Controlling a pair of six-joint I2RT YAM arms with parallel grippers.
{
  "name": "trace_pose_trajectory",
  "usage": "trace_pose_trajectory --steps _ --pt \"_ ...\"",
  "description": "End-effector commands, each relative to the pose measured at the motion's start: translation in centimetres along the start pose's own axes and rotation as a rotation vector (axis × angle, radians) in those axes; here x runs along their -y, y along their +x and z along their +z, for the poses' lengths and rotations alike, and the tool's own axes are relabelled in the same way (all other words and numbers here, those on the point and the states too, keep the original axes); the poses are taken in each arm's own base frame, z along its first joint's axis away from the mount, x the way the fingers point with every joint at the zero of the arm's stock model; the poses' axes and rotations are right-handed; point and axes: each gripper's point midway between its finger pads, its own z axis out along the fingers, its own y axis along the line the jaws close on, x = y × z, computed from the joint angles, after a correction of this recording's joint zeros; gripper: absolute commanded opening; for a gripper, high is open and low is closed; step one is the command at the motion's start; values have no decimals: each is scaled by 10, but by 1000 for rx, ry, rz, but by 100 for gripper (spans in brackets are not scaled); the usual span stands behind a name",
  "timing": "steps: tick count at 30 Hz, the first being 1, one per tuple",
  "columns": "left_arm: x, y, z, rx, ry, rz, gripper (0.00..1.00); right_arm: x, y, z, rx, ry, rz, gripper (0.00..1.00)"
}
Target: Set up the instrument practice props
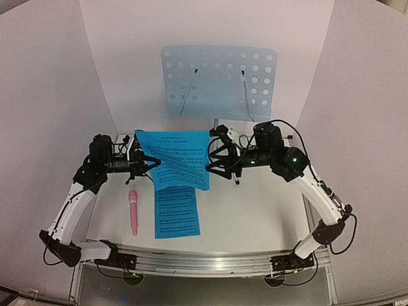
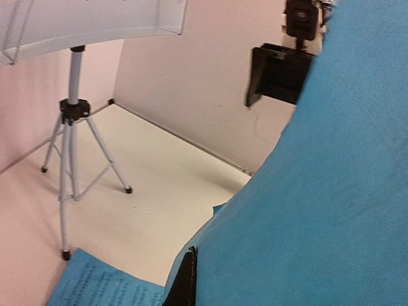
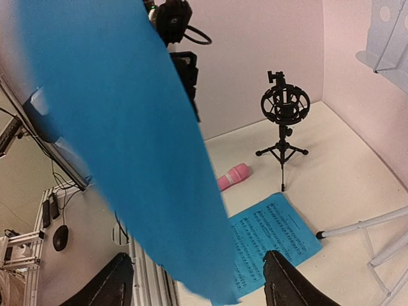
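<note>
Sheet [image 2: 331, 191] fills the left wrist view, clenched in the left gripper [image 2: 191, 280]; stand [image 2: 71, 121] beyond. Right wrist: right gripper [image 3: 201, 280] splayed, released around it. Top: sheet midair before the stand. Step, I judge: mounting it; next, left should lift it onto the stand.

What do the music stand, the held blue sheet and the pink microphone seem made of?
The music stand: matte pale-blue perforated panel, plastic or painted metal; cannot tell which. The held blue sheet: thin printed paper, it curves. The pink microphone: smooth, probably plastic.
</note>
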Motion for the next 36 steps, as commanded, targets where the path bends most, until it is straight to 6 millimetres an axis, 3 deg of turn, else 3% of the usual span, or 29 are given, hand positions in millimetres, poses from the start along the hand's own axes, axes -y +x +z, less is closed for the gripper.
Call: trace_pose_trajectory --steps 1,3,7,11,18,25,30,34,36 --pt "-40 4 -11 -100 -261 75 0 -4 4 -2 36 -27 50 69" --pt "-49 5 -15 -134 -323 57 0 -2 6 -2 57 -19 64 69" --pt "-47 -2 -18 -174 -335 -7 0 9 -4 -1 121 33 105 69" --pt "-40 1 -16 -216 -303 -135 0 22 -18 5 185 74 150 75" --pt "-19 12 -3 -274 -152 -434 0 56 -36 12 263 207 261 76" --pt "-5 2 0 -192 -69 -540 0 79 -59 19 345 266 394 76" --pt "-2 -1 -3 -164 -43 -603 0 82 -86 10 435 296 397 74" --pt "-20 17 -7 -167 -28 -794 0 95 -106 -6 548 388 414 70" --pt "-25 23 -8 -177 -40 -809 0 100 -115 -12 608 417 415 69"
